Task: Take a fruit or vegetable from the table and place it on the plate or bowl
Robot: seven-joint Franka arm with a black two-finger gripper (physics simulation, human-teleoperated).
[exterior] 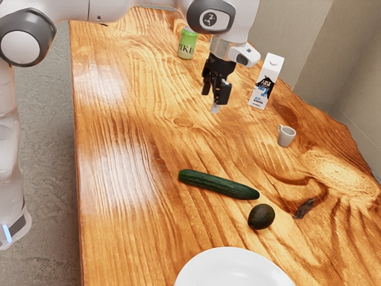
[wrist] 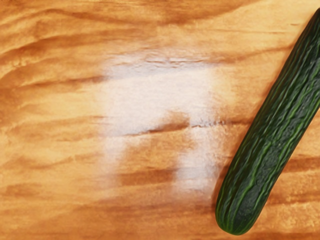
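Barely begun: claw hangs open, empty, upper centre of frame; cucumber and avocado lie on the surface, neither on the lower-edge plate.

Arm rises at the exterior view's left edge and reaches across the top toward the right. Wrist bent down, claw hanging roughly vertical, slightly tilted. Black fingers parted, nothing between them.
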